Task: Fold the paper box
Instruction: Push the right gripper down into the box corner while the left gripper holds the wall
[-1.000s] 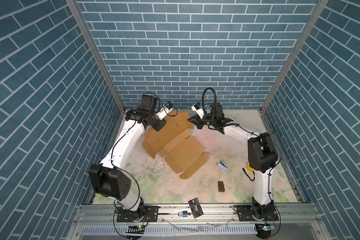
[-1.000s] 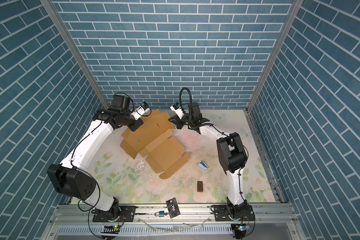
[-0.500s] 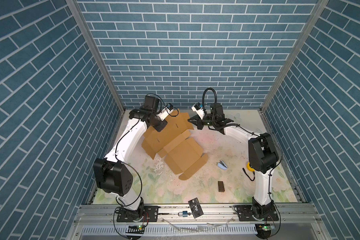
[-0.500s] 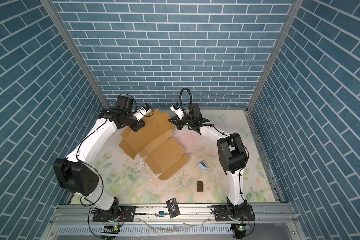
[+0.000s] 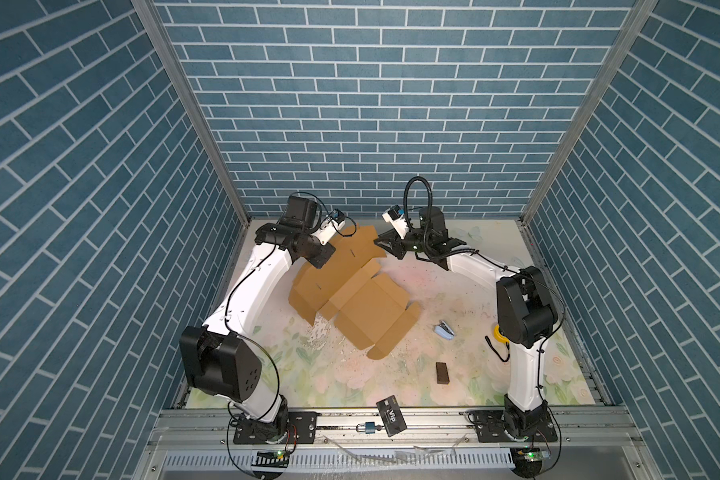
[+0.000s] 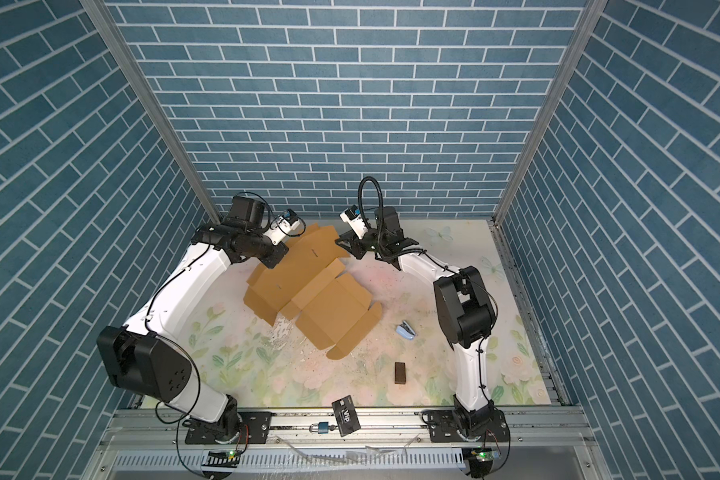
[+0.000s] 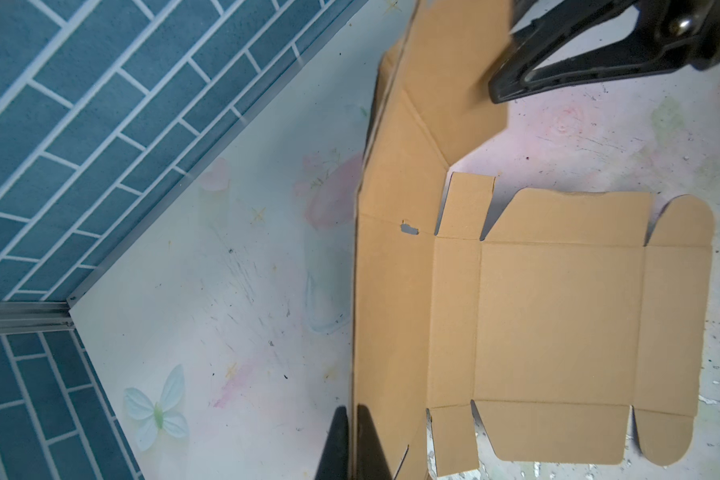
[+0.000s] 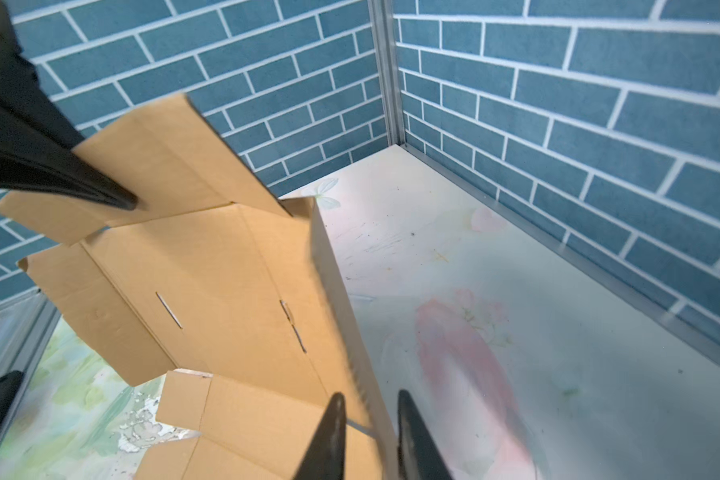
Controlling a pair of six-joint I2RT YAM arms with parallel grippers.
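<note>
The paper box (image 5: 362, 299) (image 6: 325, 307) is a tan cardboard sheet, unfolded, with its near half flat on the flowered mat and its far panel raised. My left gripper (image 5: 321, 258) (image 7: 352, 436) is shut on the raised panel's left edge; the left wrist view shows the cardboard (image 7: 558, 320) pinched between the black fingers. My right gripper (image 5: 381, 243) (image 8: 368, 424) stands open astride the panel's right edge (image 8: 329, 291), with a gap beside the cardboard. The right wrist view shows the left gripper's finger (image 8: 100, 195) on the far flap.
On the mat lie a dark brown block (image 5: 442, 372) and a light blue stapler-like item (image 5: 443, 330). A black VIP card (image 5: 391, 415) and a padlock (image 5: 368, 427) rest on the front rail. The brick back wall (image 5: 371, 124) stands just behind both grippers.
My left gripper has closed on the raised panel's edge. My right gripper, open before, is still open around the opposite edge. The left arm shifted slightly toward the box.
</note>
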